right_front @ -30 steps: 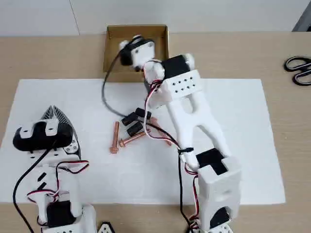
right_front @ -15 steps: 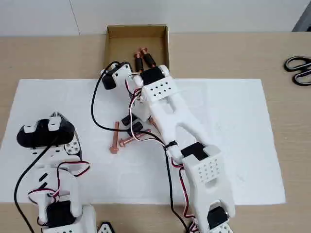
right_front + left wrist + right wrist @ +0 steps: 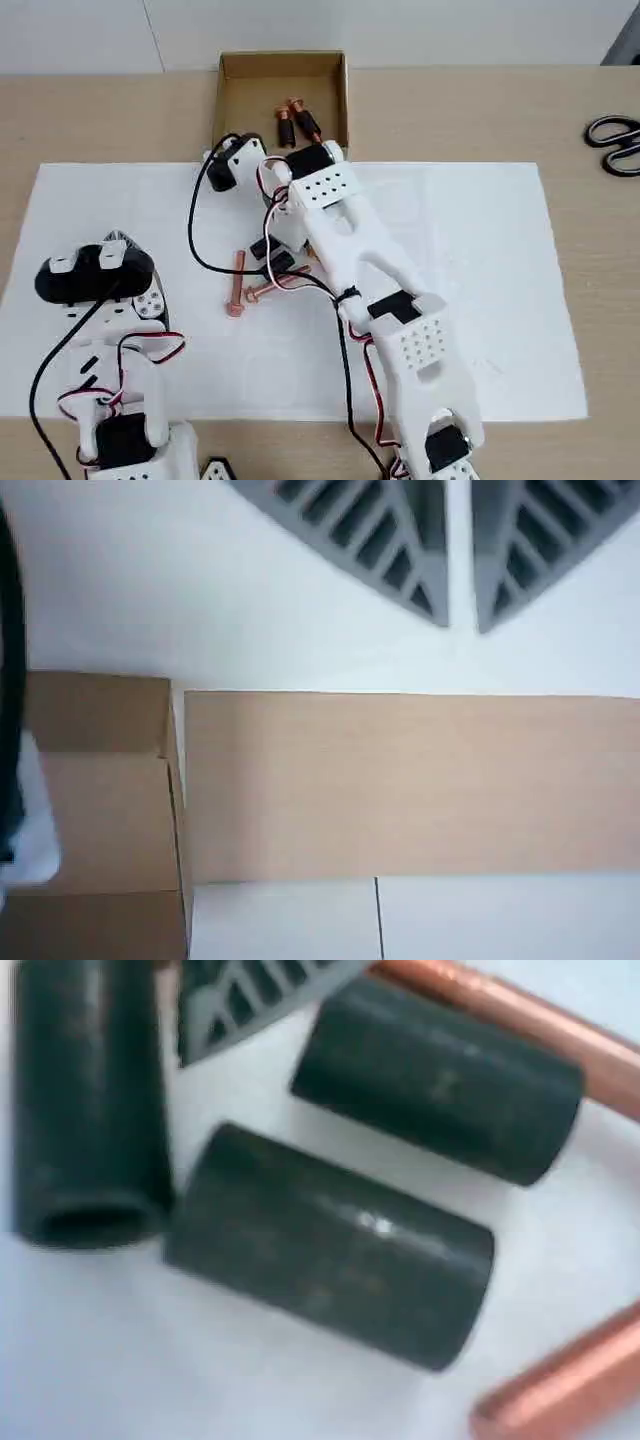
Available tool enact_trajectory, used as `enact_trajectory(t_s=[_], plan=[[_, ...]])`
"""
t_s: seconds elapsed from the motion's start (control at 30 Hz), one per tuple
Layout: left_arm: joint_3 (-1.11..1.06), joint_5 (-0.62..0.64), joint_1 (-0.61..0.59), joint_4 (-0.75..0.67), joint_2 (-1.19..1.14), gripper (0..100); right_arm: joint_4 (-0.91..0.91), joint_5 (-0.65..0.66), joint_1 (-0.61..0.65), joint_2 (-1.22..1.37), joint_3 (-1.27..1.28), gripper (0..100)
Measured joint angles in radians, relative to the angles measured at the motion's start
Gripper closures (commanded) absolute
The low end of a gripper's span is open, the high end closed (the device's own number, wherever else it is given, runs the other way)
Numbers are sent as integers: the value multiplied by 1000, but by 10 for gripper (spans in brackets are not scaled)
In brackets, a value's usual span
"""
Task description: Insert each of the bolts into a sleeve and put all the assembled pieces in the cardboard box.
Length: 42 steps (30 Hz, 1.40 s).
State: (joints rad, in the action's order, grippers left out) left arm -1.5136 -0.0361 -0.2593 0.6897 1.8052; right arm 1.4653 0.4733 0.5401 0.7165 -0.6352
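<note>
Sleeve-grabbing step I reckon: right jaws sit over the loose sleeves (image 3: 330,1250) (can't tell how open), left jaws near-shut and empty, next needs one clean pinch.

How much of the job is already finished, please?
Done: two assembled pieces lie in the cardboard box. In hand: the right arm hangs above three loose sleeves. Left: these sleeves and the bare bolts on the paper.

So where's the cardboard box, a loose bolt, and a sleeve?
cardboard box (image 3: 243,100): high view, bare floor.
loose bolt (image 3: 238,282): high view, mid-shaft.
sleeve (image 3: 330,1260): right wrist view, side wall.
</note>
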Motion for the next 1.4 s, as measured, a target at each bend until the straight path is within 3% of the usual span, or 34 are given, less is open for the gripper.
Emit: enact_trajectory(t_s=[0.73, 1.07, 1.4], plan=[[0, 0, 0, 0, 0, 994, -84, 0, 28, 44, 0, 774], [0, 0, 0, 0, 0, 994, -78, 2, 26, 95, -15, 994], [0, 0, 0, 0, 0, 994, -17, 2, -8, 103, -84, 995]])
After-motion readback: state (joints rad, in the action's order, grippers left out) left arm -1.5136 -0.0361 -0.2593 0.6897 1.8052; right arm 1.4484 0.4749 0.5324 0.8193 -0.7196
